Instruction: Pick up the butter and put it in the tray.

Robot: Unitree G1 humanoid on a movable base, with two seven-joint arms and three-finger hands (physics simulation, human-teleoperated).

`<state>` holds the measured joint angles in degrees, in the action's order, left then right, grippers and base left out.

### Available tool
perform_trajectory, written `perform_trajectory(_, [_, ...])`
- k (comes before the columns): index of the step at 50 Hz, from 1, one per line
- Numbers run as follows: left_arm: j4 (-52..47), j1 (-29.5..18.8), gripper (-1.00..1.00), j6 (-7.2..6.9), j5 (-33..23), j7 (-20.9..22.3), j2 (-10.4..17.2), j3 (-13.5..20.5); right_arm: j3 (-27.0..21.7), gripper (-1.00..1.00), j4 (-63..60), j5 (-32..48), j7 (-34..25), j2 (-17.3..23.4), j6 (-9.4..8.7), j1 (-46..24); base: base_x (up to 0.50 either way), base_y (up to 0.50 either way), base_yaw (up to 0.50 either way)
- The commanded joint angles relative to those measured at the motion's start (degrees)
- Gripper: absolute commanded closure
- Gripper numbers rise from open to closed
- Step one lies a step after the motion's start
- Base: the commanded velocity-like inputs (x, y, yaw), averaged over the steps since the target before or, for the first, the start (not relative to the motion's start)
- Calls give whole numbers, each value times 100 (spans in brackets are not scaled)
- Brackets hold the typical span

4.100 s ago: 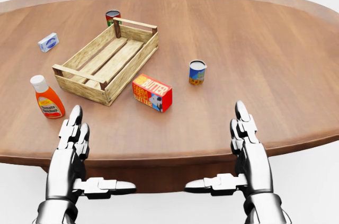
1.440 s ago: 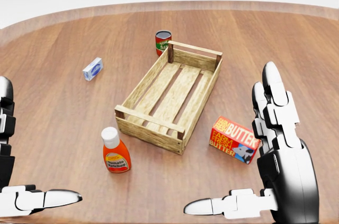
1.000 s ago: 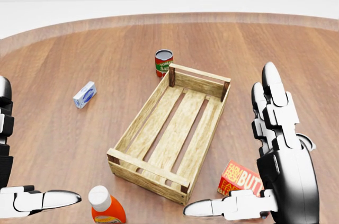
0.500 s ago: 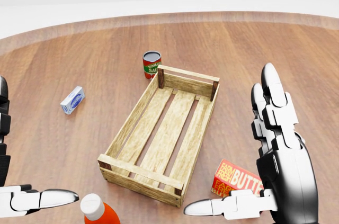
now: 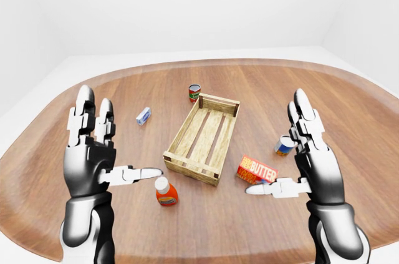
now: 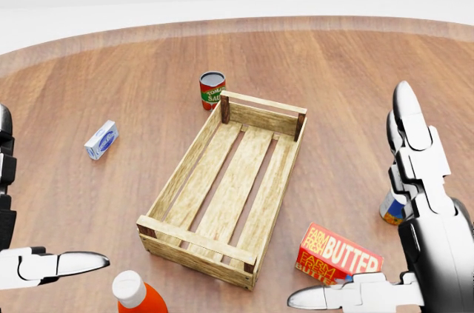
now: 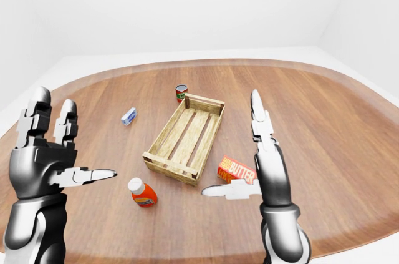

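Chrome-and-black right hand [image 5: 315, 164]: three fingers spread wide, thumb stretched sideways toward the view's left, palm empty, touching nothing, raised above the brown wooden oval table [image 5: 349, 120].

Red-and-orange butter box with white lettering [image 6: 338, 255]: lies flat on the table just beyond the right hand's thumb, apart from it; in the head view its lower edge is partly covered by that thumb.

Blue-and-yellow tin can [image 5: 284, 145]: stands just beyond the right hand, half hidden by the fingers in the left-eye view; only a sliver shows in the head view; label unreadable.

Pale slatted wooden tray, crate-shaped [image 6: 231, 183]: sits left of the right hand and the butter box, between the two hands, holding nothing; its near corner is close to the box without touching.

Red tin can with a green band [image 6: 212, 90]: upright, just off the tray's far left corner.

Chrome-and-black left hand [image 5: 93, 155]: fingers equally spread, thumb pointing toward the view's right, empty, touching nothing; mostly cut off at the left edge in the head view.

Orange sauce bottle with a white cap [image 5: 165, 191]: stands just below the left thumb tip; cut off at the bottom edge in the head view.

Small blue-and-white carton [image 6: 101, 140]: lies well beyond the left hand; print too small to read.
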<state>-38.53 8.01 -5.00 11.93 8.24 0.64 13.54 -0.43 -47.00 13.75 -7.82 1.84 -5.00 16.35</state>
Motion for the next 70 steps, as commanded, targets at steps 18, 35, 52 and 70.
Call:
perform_trajectory(18, [78, -70, -100, 0, 11, -86, 39, 3, -1358, -100, 822, 2379, -2993, 1, 0, -27, 0, 0, 0])
perform_trajectory(35, [130, -57, -100, 0, -36, -90, 32, -22, -1785, -100, 1724, 2221, -2848, 72, 0, -244, 0, 0, 0])
perform_trajectory(52, [126, -55, -100, 0, -41, -107, 28, -23, -1314, -100, 2924, 2550, -2678, 497, 0, -889, 0, 0, 0])
perform_trajectory(70, [87, -64, -100, 0, -26, -114, 31, 9, -1164, -100, 5044, 2040, -2217, 1063, 0, -1805, 0, 0, 0])
